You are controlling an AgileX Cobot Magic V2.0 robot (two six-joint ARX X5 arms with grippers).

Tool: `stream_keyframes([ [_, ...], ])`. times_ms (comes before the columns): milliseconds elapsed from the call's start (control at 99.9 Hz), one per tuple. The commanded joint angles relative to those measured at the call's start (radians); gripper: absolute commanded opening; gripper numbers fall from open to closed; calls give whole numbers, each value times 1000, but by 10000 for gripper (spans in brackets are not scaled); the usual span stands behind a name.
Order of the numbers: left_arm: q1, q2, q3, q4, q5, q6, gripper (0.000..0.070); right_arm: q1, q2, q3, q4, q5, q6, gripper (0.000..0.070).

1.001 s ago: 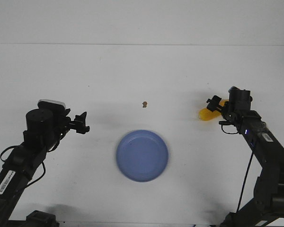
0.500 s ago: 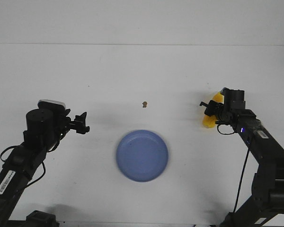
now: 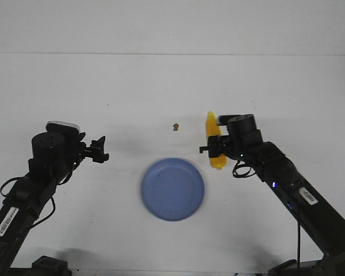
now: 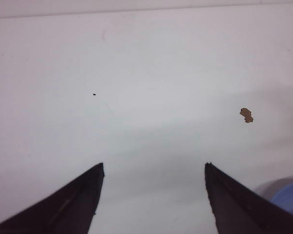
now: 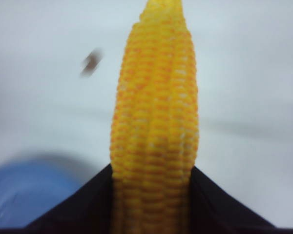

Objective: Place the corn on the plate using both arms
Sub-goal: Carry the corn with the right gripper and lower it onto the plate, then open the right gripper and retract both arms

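Observation:
The yellow corn point(image 3: 212, 140) is held in my right gripper point(image 3: 215, 148), lifted just right of the blue-lavender plate point(image 3: 172, 188) and beyond its far right rim. In the right wrist view the corn point(image 5: 156, 122) fills the middle, both black fingers pressed on its sides, with the plate point(image 5: 24, 195) blurred at one corner. My left gripper point(image 3: 99, 149) is open and empty over bare table, left of the plate. In the left wrist view the gripper point(image 4: 154, 168) has its fingers wide apart, with a sliver of plate point(image 4: 288, 197) at the edge.
A tiny brown speck point(image 3: 175, 126) lies on the white table beyond the plate; it also shows in the left wrist view point(image 4: 246, 115) and, blurred, in the right wrist view point(image 5: 91, 62). The table's far edge runs across the back.
My right arm has carried the corn leftward from the right side of the table to just beside the plate. The left arm has not moved.

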Motion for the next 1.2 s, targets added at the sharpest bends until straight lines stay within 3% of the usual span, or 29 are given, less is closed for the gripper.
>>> stream_keyframes([
  [0,-3,9,10,6,-2,1,424,58,19,10,2,0,-13,138],
  [160,-3,9,10,5,-2,1,424,208,58,10,7,45,-11,139],
  [400,-3,9,10,0,-2,1,424,284,116,9,10,60,0,160],
  [460,-3,9,10,0,-2,1,424,293,122,8,10,60,-1,216],
  [590,-3,9,10,-2,-2,1,424,298,123,8,11,60,-1,421],
  [630,-3,9,10,-3,-2,1,424,298,123,8,11,60,-1,450],
  [921,-2,9,10,-28,-2,1,424,284,97,8,26,63,-20,452],
  [1191,12,-9,10,-18,-3,1,422,195,-110,8,56,203,-114,452],
])
